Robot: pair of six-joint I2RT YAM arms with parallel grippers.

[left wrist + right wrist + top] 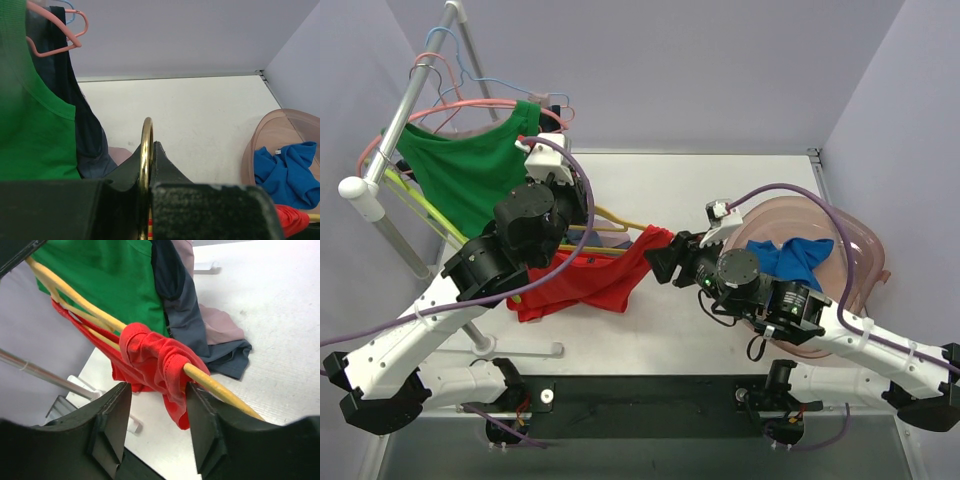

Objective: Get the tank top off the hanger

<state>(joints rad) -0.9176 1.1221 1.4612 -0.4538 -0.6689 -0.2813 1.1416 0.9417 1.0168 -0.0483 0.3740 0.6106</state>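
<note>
The red tank top (588, 282) hangs from a yellow hanger (620, 222) low over the table, between the two arms. One strap of the tank top (150, 355) is bunched around the hanger's arm (220, 385). My right gripper (157, 415) is open. Its jaws stand on either side of the loose end of that strap, and the right finger (207, 425) touches the fabric and the hanger arm. My left gripper (149, 150) is shut on the hanger's golden hook (146, 145). In the top view the right gripper (662, 260) sits at the tank top's right tip.
A green shirt (470, 170) and a dark garment (185, 315) hang on the rack (400, 110) at the left, along with pink and blue hangers. A pinkish basin (860, 250) at the right holds a blue cloth (790, 258). The rack's foot (520, 350) lies near the arm bases.
</note>
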